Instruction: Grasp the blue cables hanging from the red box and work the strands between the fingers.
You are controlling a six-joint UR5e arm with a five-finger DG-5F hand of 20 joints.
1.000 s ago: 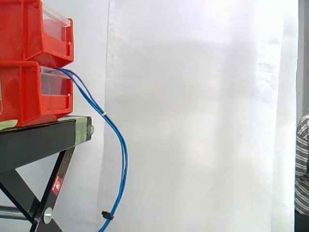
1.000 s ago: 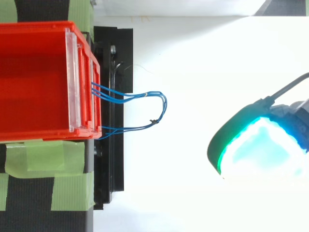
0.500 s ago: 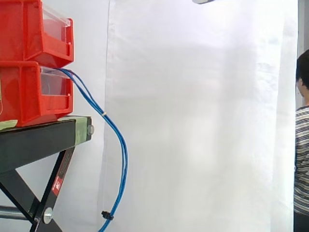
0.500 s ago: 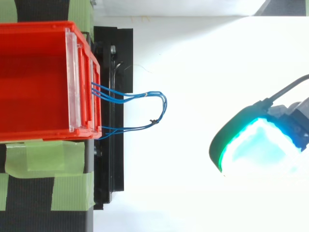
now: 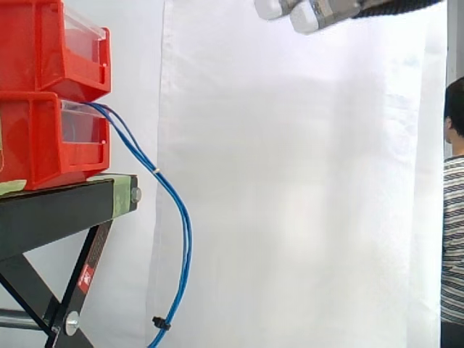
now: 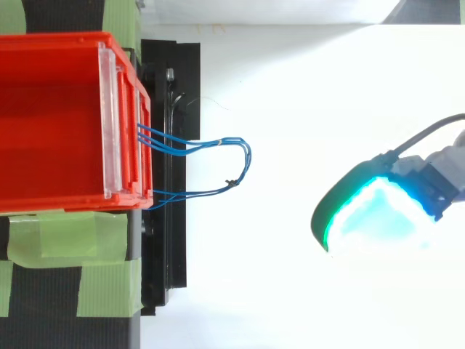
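Several thin blue cables hang from the lower red bin, curve down past the stand's edge and run on past a small black tie out of the picture at the bottom. From above, the blue cables loop out from the front of the red bin. My hand enters at the top of the side view, well above and to the right of the cables, its pale fingertips pointing left. Seen from above, the hand glows cyan and green, far right of the cables. It is open and holds nothing.
A second red bin is stacked on the lower one, both on a black stand with green tape. A white curtain hangs behind. A person in a striped shirt stands at the right edge.
My hand has come down and leftward into the top of the side view. In the top view its glowing pad shifted slightly left. The cables have not moved.
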